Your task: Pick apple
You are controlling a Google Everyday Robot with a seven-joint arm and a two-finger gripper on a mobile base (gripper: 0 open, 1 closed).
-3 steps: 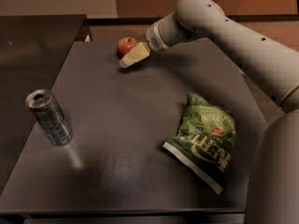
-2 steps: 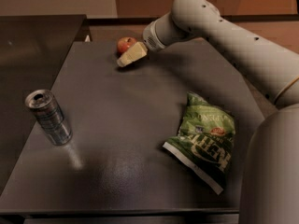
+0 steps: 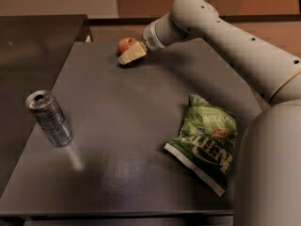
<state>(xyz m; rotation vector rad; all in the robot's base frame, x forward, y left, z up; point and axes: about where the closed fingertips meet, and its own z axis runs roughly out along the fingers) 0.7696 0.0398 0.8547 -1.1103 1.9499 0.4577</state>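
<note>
The small red apple point(image 3: 124, 44) with yellowish patches sits near the far edge of the dark table point(image 3: 141, 117), left of centre. My gripper point(image 3: 128, 55) reaches in from the right on the white arm point(image 3: 211, 32). Its pale fingers lie right at the apple's near right side, partly in front of it. The apple's lower right part is hidden behind the fingers.
A silver can point(image 3: 49, 118) stands tilted at the table's left edge. A green chip bag point(image 3: 207, 140) lies at the right front. My robot body point(image 3: 268, 168) fills the lower right corner. A second dark surface point(image 3: 33, 46) adjoins on the left.
My gripper has moved a little to the left and closer around the apple. The apple, can and bag have not moved.
</note>
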